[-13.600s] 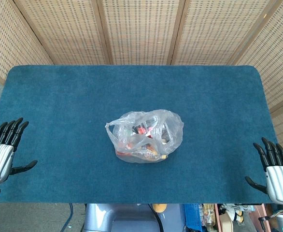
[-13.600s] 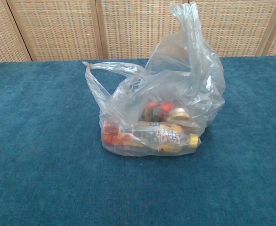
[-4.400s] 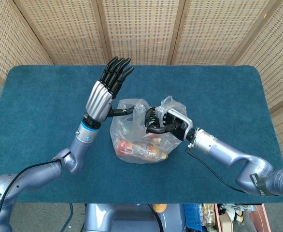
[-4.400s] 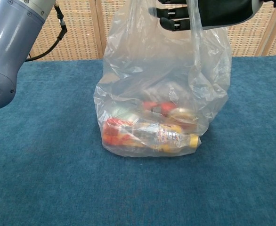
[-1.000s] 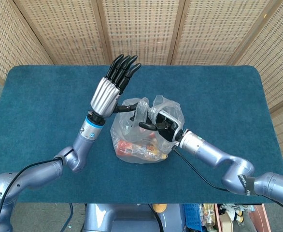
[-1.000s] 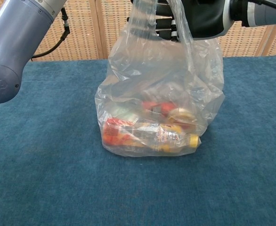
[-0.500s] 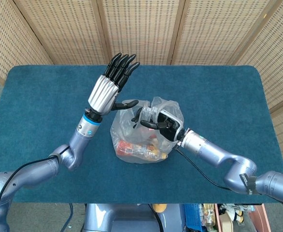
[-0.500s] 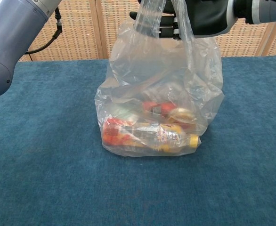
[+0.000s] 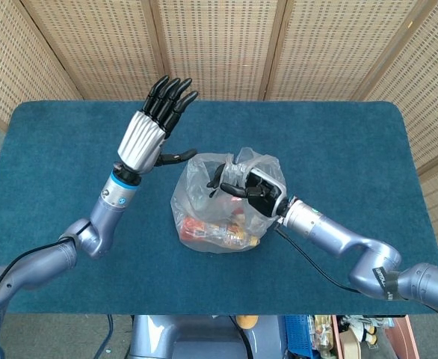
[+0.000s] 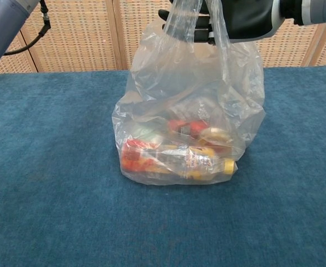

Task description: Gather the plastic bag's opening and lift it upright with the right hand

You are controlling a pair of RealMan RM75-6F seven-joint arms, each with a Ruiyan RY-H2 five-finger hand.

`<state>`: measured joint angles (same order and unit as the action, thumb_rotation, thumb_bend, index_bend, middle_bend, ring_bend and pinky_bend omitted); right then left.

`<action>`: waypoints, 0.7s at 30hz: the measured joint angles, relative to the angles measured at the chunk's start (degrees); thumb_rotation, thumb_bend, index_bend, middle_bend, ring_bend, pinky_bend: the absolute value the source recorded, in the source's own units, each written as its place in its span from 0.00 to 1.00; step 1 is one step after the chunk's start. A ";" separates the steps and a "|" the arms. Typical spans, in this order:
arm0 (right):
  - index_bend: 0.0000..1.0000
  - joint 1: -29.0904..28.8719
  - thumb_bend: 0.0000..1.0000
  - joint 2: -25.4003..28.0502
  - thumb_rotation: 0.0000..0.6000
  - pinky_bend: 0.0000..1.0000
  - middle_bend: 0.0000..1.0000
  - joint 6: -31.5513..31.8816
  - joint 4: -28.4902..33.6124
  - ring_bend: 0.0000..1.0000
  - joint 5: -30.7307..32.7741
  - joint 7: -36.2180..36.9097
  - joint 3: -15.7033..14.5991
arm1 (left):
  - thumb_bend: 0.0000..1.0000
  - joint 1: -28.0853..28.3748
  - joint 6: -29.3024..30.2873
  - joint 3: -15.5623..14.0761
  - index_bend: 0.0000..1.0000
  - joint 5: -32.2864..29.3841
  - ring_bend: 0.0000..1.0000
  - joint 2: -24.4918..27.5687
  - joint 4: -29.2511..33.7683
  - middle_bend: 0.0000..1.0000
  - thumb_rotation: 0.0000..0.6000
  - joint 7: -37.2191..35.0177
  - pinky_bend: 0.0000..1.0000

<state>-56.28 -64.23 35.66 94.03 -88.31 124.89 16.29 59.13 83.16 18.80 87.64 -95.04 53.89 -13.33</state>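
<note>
A clear plastic bag [image 9: 211, 206] [image 10: 191, 111] with a yellow-capped bottle and other red and yellow items inside stands upright in the middle of the blue table [image 9: 69, 134]. My right hand [image 9: 247, 187] [image 10: 230, 19] grips the gathered handles at the bag's top; its black fingers curl around the plastic. The bag's bottom rests on the cloth in the chest view. My left hand [image 9: 150, 127] is raised to the left of the bag, fingers spread and straight, holding nothing, a short way off the plastic.
Woven wicker screens [image 9: 219, 45] stand behind the table's far edge. My left forearm [image 10: 1, 22] shows at the chest view's top left corner. Blue cloth [image 10: 52, 211] lies open on all sides of the bag.
My left hand has drawn back to the left, away from the bag, with fingers still spread. The right hand keeps its grip on the gathered handles; the bag has barely shifted.
</note>
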 measured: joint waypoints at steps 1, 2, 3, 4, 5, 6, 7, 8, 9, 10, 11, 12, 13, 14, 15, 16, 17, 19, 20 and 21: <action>0.46 -0.05 0.36 0.08 1.00 0.35 0.53 0.05 0.03 0.34 0.13 -0.03 -0.06 | 0.08 -0.30 -0.02 -0.14 0.00 -0.03 0.00 0.35 -0.24 0.00 1.00 -0.30 0.01; 0.46 -0.07 0.36 0.15 1.00 0.35 0.53 0.08 0.06 0.34 0.25 -0.06 -0.08 | 0.08 -0.73 -0.08 -0.31 0.00 -0.15 0.00 0.79 -0.57 0.00 1.00 -0.69 0.01; 0.46 -0.11 0.36 0.28 1.00 0.35 0.53 0.12 0.12 0.34 0.44 -0.11 -0.08 | 0.08 -1.08 -0.14 -0.45 0.00 -0.25 0.00 1.12 -0.81 0.00 1.00 -1.00 0.01; 0.46 -0.13 0.36 0.42 1.00 0.35 0.53 0.14 0.21 0.34 0.64 -0.21 -0.09 | 0.08 -1.47 -0.20 -0.59 0.00 -0.38 0.00 1.50 -1.02 0.00 1.00 -1.35 0.01; 0.46 -0.17 0.36 0.59 1.00 0.35 0.53 0.12 0.32 0.34 0.88 -0.36 -0.09 | 0.08 -2.07 -0.24 -0.75 0.00 -0.59 0.00 2.10 -1.27 0.00 1.00 -1.80 0.01; 0.45 -0.22 0.36 0.83 1.00 0.35 0.53 0.09 0.48 0.34 1.21 -0.58 -0.07 | 0.08 -2.55 -0.25 -0.85 0.00 -0.77 0.00 2.60 -1.43 0.00 1.00 -2.07 0.00; 0.45 -0.25 0.36 0.99 1.00 0.35 0.53 0.06 0.62 0.34 1.46 -0.73 -0.04 | 0.08 -3.07 -0.31 -0.95 0.00 -1.01 0.00 3.10 -1.56 0.00 1.00 -2.26 0.00; 0.45 -0.28 0.35 1.17 1.00 0.35 0.53 0.02 0.80 0.34 1.84 -0.89 0.04 | 0.08 -3.79 -0.47 -1.10 0.00 -1.39 0.00 3.83 -1.57 0.00 1.00 -2.44 0.00; 0.45 -0.30 0.32 1.31 1.00 0.35 0.53 -0.03 0.96 0.34 2.19 -1.04 0.12 | 0.08 -4.39 -0.67 -1.21 0.00 -1.76 0.00 4.50 -1.45 0.00 1.00 -2.54 0.00; 0.44 -0.33 0.30 1.46 1.00 0.36 0.53 -0.10 1.15 0.33 2.57 -1.24 0.21 | 0.08 -5.02 -0.88 -1.32 0.00 -2.13 0.00 5.24 -1.23 0.00 1.00 -2.64 0.00; 0.44 -0.37 0.25 1.62 1.00 0.36 0.53 -0.18 1.35 0.33 2.95 -1.45 0.34 | 0.08 -5.94 -1.12 -1.48 0.00 -2.61 0.00 6.26 -0.80 0.00 1.00 -2.74 0.00; 0.43 -0.42 0.21 1.84 1.00 0.36 0.53 -0.31 1.67 0.33 3.53 -1.72 0.57 | 0.09 -6.69 -1.20 -1.63 0.00 -2.91 0.00 7.06 -0.40 0.00 1.00 -2.79 0.00; 0.43 -0.46 0.18 2.03 1.00 0.36 0.53 -0.41 1.93 0.33 4.01 -1.85 0.81 | 0.09 -7.55 -1.19 -1.80 0.00 -3.22 0.00 7.88 -0.04 0.00 1.00 -2.85 0.00; 0.43 -0.52 0.16 2.25 1.00 0.36 0.53 -0.60 2.18 0.33 4.57 -2.00 1.07 | 0.09 -8.84 -1.10 -2.11 0.00 -3.56 0.00 8.92 0.42 0.00 1.00 -3.00 0.00; 0.42 -0.64 0.13 2.57 1.00 0.36 0.53 -1.00 2.49 0.34 5.44 -2.38 1.44 | 0.09 -9.87 -1.03 -2.38 0.00 -3.80 0.00 9.64 0.87 0.00 1.00 -3.13 0.00; 0.42 -0.76 0.10 2.84 1.00 0.37 0.53 -1.38 2.72 0.34 6.17 -2.80 1.74 | 0.09 -10.95 -0.95 -2.68 0.00 -4.09 0.00 10.37 1.34 0.00 1.00 -3.30 0.00; 0.41 -0.89 0.07 3.11 1.00 0.37 0.53 -1.81 2.95 0.35 6.95 -3.32 2.05 | 0.09 -12.40 -0.85 -3.12 0.00 -4.46 0.00 11.35 1.98 0.00 1.00 -3.58 0.00; 0.41 -1.17 0.02 3.76 1.00 0.40 0.55 -2.88 3.55 0.37 8.86 -4.88 2.79 | 0.09 -14.43 -0.75 -3.79 0.00 -5.00 0.00 12.69 2.93 0.00 1.00 -4.11 0.00; 0.41 -1.27 0.01 4.03 1.00 0.42 0.56 -3.32 3.82 0.40 9.66 -5.69 3.10 | 0.09 -15.58 -0.71 -4.21 0.00 -5.35 0.00 13.50 3.53 0.00 1.00 -4.50 0.00; 0.42 -1.37 0.00 4.30 1.00 0.45 0.58 -3.74 4.09 0.42 10.45 -6.50 3.39 | 0.09 -16.31 -0.68 -4.50 0.00 -5.59 0.00 13.99 3.96 0.00 1.00 -4.88 0.00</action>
<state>-57.65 -59.93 31.92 98.12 -77.86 118.39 19.68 42.82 82.48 14.30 82.06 -81.05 57.85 -18.21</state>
